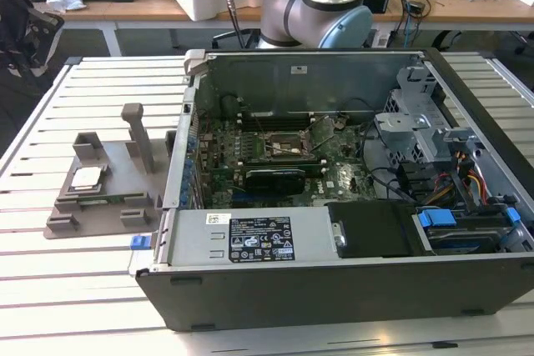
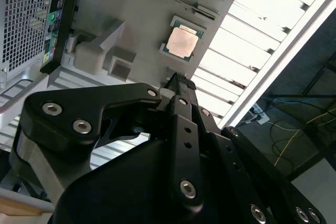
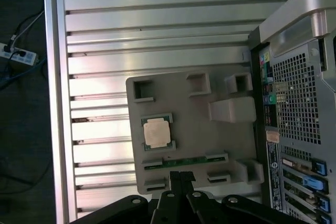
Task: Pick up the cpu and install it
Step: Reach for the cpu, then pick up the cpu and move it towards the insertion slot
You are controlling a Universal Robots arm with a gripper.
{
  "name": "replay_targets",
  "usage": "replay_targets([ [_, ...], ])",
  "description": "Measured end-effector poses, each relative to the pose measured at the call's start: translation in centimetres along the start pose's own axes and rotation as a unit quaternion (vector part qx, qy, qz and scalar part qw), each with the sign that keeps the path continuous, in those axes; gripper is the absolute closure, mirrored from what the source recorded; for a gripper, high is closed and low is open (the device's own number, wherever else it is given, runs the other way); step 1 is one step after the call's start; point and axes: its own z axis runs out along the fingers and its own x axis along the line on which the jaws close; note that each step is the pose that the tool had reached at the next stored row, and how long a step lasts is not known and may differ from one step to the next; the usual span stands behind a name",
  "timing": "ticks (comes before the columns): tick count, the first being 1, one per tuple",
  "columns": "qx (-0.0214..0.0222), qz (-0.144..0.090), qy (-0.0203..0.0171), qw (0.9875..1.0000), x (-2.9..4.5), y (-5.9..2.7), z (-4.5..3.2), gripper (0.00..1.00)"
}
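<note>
Slatted metal table [image 1: 83, 289] before cluttered desks [image 1: 125, 10]; cpu [image 1: 87, 178] lies in the grey tray [image 1: 108, 206] at nine o'clock from the open case [image 1: 334, 281] in the exterior view; the first wrist view adds the gripper [image 3: 181, 174], fingers pressed together, and a floor power strip [image 3: 14, 53].

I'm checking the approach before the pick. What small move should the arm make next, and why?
Probably slide the claw across until it is centred over the cpu. In the first wrist view the cpu lies in the grey tray, and the shut, empty claw hangs off to one side of it.
</note>
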Motion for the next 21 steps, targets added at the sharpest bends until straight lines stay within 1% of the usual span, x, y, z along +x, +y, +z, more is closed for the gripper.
replay_targets([
  [1,0.0001,0.0,0.0,1.0,0.53,-0.04,-0.02,0.89],
  [2,0.0,0.0,0.0,1.0,0.88,-0.07,-0.02,0.89],
  [3,0.0,0.0,0.0,1.0,1.11,-0.08,-0.03,0.89],
  [4,0.0,0.0,0.0,1.0,1.18,-0.09,-0.03,0.89],
  [21,0.0,0.0,0.0,1.0,1.23,-0.09,-0.03,0.89],
])
